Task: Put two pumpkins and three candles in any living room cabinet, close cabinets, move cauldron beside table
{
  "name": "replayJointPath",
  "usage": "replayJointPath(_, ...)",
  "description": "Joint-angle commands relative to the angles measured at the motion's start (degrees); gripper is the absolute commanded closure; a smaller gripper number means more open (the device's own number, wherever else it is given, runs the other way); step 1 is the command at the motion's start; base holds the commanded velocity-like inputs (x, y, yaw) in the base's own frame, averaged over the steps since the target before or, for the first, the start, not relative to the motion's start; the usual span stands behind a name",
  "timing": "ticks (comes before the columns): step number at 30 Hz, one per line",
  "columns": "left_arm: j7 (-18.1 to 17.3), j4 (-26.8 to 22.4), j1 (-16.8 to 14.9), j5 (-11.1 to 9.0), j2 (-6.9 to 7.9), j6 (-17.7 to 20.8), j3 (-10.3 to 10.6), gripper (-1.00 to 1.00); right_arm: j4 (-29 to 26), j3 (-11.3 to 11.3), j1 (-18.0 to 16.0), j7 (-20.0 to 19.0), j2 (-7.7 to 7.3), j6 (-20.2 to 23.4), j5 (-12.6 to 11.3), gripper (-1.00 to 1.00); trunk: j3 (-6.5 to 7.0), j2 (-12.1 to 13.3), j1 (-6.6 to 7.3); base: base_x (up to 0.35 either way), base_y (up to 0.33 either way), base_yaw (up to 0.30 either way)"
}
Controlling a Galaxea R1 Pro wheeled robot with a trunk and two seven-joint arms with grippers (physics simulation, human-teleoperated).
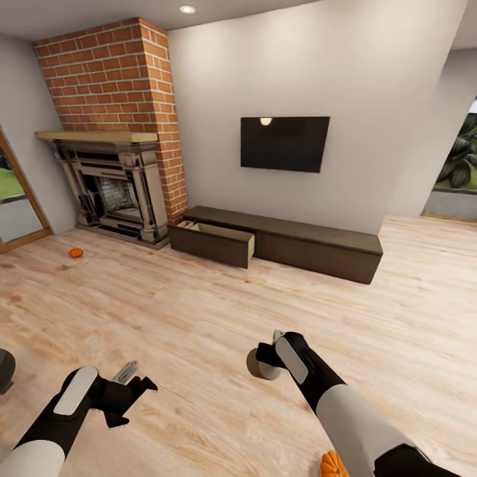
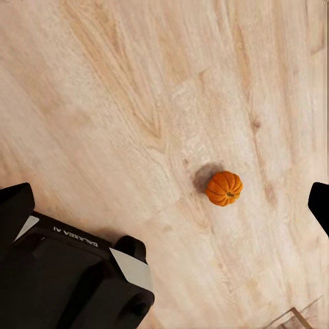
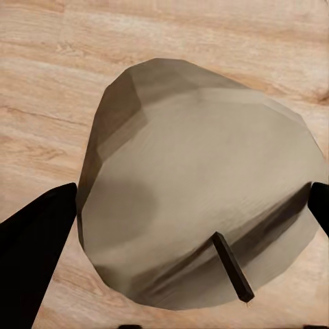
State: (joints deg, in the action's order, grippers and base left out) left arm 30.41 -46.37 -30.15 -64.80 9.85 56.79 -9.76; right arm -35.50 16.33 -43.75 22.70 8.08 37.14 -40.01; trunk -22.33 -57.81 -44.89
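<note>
My right gripper (image 1: 260,363) is shut on a beige candle (image 1: 255,364) and holds it low over the wood floor; in the right wrist view the candle (image 3: 199,199) sits between both fingertips (image 3: 34,253). My left gripper (image 1: 131,397) hangs open and holds nothing. One orange pumpkin (image 1: 76,252) lies on the floor by the fireplace. Another pumpkin (image 1: 333,464) (image 2: 224,188) lies beside my base. The long dark cabinet (image 1: 318,244) stands under the TV, its left drawer (image 1: 215,244) pulled open with pale shapes inside.
A brick fireplace (image 1: 116,185) fills the left corner and a TV (image 1: 284,143) hangs on the wall. A glass door (image 1: 16,205) is at far left. A dark rounded shape (image 1: 4,371) is cut by the left edge; I cannot tell whether it is the cauldron.
</note>
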Motion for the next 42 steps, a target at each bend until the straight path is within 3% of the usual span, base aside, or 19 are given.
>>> replayJointPath(1,0.00,-0.01,0.00,-0.01,0.00,-0.01,0.00,-1.00,-0.01,0.01,0.02,-0.01,0.00,-0.04,0.01,1.00,0.00,0.00,0.00,0.267,0.005,0.001)
replayJointPath(5,0.00,0.02,0.00,0.02,0.00,0.01,0.00,-1.00,-0.01,0.07,0.18,-0.12,-0.04,-1.05,-0.02,1.00,0.00,0.00,0.00,0.267,0.002,0.000)
replayJointPath(12,-0.07,0.03,0.00,0.03,0.15,0.07,0.00,-1.00,-0.01,4.55,0.16,-0.20,0.00,-3.12,-0.12,1.00,0.00,0.00,0.00,0.267,0.015,0.000)
replayJointPath(42,-0.05,0.05,0.00,0.03,0.13,0.07,0.00,-1.00,-0.01,4.81,0.16,-0.11,0.00,-3.30,-0.24,1.00,0.00,0.00,0.00,0.261,0.140,0.065)
